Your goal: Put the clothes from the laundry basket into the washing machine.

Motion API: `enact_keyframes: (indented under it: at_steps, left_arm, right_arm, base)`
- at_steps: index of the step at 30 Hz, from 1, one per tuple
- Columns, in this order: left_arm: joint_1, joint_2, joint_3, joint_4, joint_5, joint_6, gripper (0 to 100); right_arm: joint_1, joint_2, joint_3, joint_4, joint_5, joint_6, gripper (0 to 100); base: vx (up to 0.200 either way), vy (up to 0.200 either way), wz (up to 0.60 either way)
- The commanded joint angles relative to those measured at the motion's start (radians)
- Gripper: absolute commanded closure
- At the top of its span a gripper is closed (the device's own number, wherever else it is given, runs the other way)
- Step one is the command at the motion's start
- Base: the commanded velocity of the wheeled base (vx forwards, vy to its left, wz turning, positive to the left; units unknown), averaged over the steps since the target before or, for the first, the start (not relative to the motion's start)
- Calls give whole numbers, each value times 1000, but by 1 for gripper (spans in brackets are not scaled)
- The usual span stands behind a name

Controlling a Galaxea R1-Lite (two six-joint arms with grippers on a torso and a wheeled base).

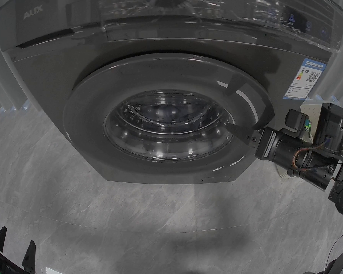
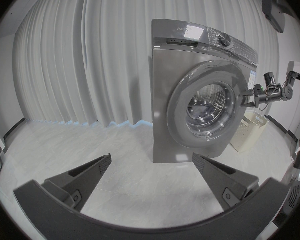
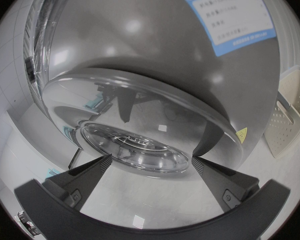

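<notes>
Two grippers are counted. Nearest, the left gripper (image 1: pixel 16 241) is held low over the grey floor (image 1: pixel 141 217), well apart from everything else, with its two fingers (image 2: pixel 90 174) spread wide and nothing between them. Farther out, the right gripper (image 2: pixel 244 99) is held at the right edge of the round door (image 1: pixel 167 126). Its two fingers (image 3: pixel 220 180) are likewise set wide apart and empty. One of them is seen just beside its own dark reflection in the door rim; whether it touches cannot be told.

One washing machine (image 1: pixel 45 77) is seen, with its single door shut. One laundry basket (image 2: pixel 248 132), pale and perforated, is stood on the floor just beside the machine, on the robot's right. What lies in it cannot be made out, and no clothes can be picked out.

One blue-edged label (image 1: pixel 305 78) is stuck on the machine's front, above the right gripper.

The whole machine, its one knob (image 2: pixel 225 39) and the pleated curtain (image 2: pixel 90 67) behind it are given by the left wrist view. The right wrist view is taken close on the door glass. In the right wrist view, one small yellow sticker (image 3: pixel 241 134) on the door rim and the basket's handle slot (image 3: pixel 285 108) are shown.
</notes>
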Motion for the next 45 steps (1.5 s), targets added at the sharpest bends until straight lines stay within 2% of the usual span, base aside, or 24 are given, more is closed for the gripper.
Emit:
enact_keyframes:
  at_steps: [1, 3, 5, 7, 10, 12, 14, 15, 17, 19, 20, 21, 22, 26, 27, 29, 32, 34, 35, 36, 37, 39, 42, 45]
  left_arm:
    - [0, -16, 18, 0, 0, 0, 0]
    - [0, -16, 18, 0, 0, 0, 0]
    - [0, -16, 18, 0, 0, -2, 0]
    - [0, -16, 18, 0, 0, 2, 0]
    - [0, -16, 18, 0, -1, 3, 0]
    - [0, -16, 18, 0, -1, 3, 0]
    - [0, -16, 18, 0, -1, 3, 0]
    - [0, -16, 18, 0, -1, 3, 0]
    - [-2, -16, 18, 0, 0, 2, 0]
    - [0, -16, 18, 0, 0, 0, 0]
    - [0, -16, 18, 0, 0, 0, 0]
    - [0, -16, 18, 0, 0, -2, 0]
    - [0, -16, 18, 0, 2, -5, 0]
    - [0, -16, 18, 0, 2, -5, 0]
    - [-2, -16, 18, 0, 2, -5, 0]
    - [-2, -16, 18, 0, 2, -5, 0]
    - [-2, -16, 18, 0, 0, -5, 0]
    - [-2, -16, 18, 0, 2, -6, 0]
    - [-2, -16, 18, 0, 2, -6, 0]
    - [-2, -16, 18, 0, 2, -8, 0]
    - [-2, -16, 18, 0, 2, -11, 0]
    - [-2, -16, 18, 0, 3, -12, 0]
    - [-2, -16, 18, 0, 3, -14, 0]
    - [-2, -16, 18, 0, 3, -15, 0]
  right_arm:
    - [4, -18, 28, -44, -28, -9, 0]
    - [13, -32, 54, -44, -28, -14, 0]
    - [96, -146, 204, -38, -9, -42, 0]
    - [139, -221, 329, -36, 34, -55, 0]
    - [139, -325, 487, -41, 90, -97, 0]
    - [122, -432, 577, -41, 112, -143, 0]
    - [91, -506, 632, -40, 119, -158, 0]
    - [50, -572, 669, -13, 124, -171, 0]
    - [1, -643, 669, 51, 122, -195, 0]
    - [-162, -816, 668, 207, 122, -286, 0]
    - [-183, -837, 668, 221, 124, -299, 0]
    - [-277, -963, 668, 310, 135, -362, 0]
    - [-334, -1045, 666, 384, 146, -391, 0]
    - [-498, -1339, 666, 640, 218, -413, 0]
    - [-508, -1359, 666, 657, 222, -413, 0]
    - [-577, -1509, 665, 838, 257, -405, 0]
    - [-562, -1529, 666, 818, 239, -401, 0]
    - [-559, -1532, 666, 820, 170, -401, 0]
    - [-559, -1532, 666, 821, 165, -401, 0]
    - [-556, -1535, 666, 832, 83, -388, 0]
    - [-556, -1534, 668, 856, 40, -391, 0]
    - [-553, -1538, 661, 905, 18, -384, 0]
    - [-556, -1538, 666, 892, 20, -385, 0]
    - [-554, -1540, 666, 895, 38, -428, 0]
  base:
    - [0, 0, 0]
    - [0, 0, 0]
    - [0, 0, 0]
    - [0, 0, 0]
    - [0, 0, 0]
    - [0, 0, 0]
    - [0, 0, 0]
    - [0, 0, 0]
    - [0, 0, 0]
    - [0, 0, 0]
    - [0, 0, 0]
    - [0, 0, 0]
    - [0, 0, 0]
    - [0, 0, 0]
    - [0, 0, 0]
    - [0, 0, 0]
    - [0, 0, 0]
    - [0, 0, 0]
    - [0, 0, 0]
    - [0, 0, 0]
    - [0, 0, 0]
    - [0, 0, 0]
    - [0, 0, 0]
    - [0, 0, 0]
